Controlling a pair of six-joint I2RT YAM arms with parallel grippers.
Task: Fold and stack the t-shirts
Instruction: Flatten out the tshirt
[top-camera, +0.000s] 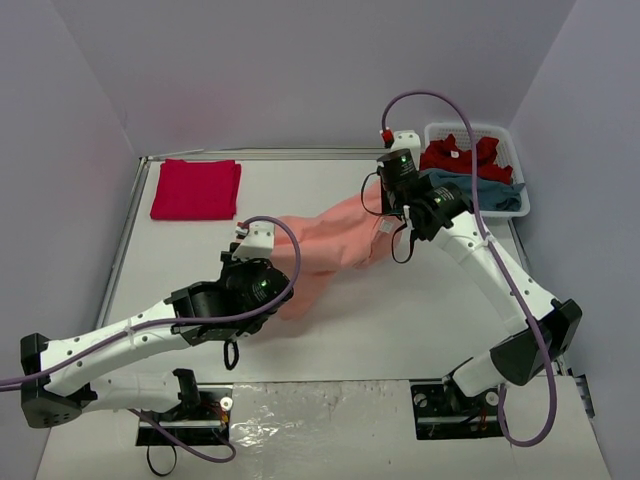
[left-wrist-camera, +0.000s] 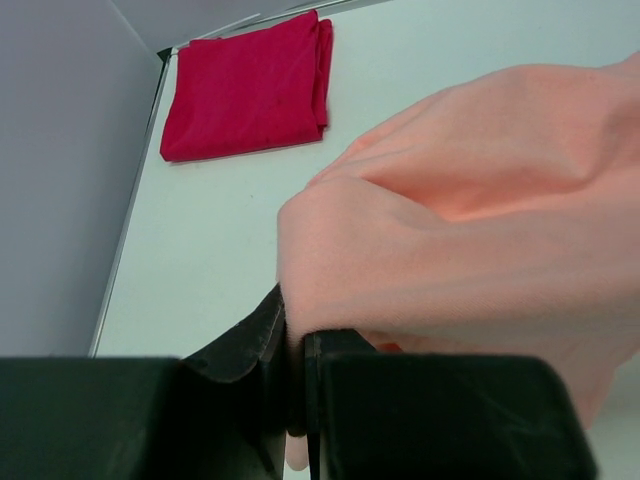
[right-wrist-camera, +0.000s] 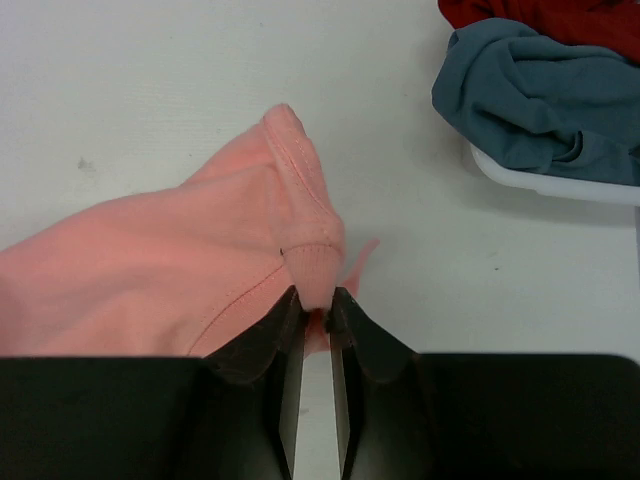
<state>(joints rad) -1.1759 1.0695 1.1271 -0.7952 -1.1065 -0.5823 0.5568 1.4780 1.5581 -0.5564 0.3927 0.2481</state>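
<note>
In the top view, the salmon t-shirt (top-camera: 330, 250) is seen drawn out across the middle of the worktop (top-camera: 400, 320). A folded red t-shirt (top-camera: 196, 189) is laid at upper left, and a basket (top-camera: 470, 126) at upper right.

In the left wrist view, the left pincer (left-wrist-camera: 297, 380) is clamped tight on a bunched salmon fold at lower centre.

In the right wrist view, the right pincer (right-wrist-camera: 318, 315) is all but closed, with the salmon hem nipped between its tips. A teal t-shirt (right-wrist-camera: 540, 110) is draped over the basket rim at upper right.
</note>
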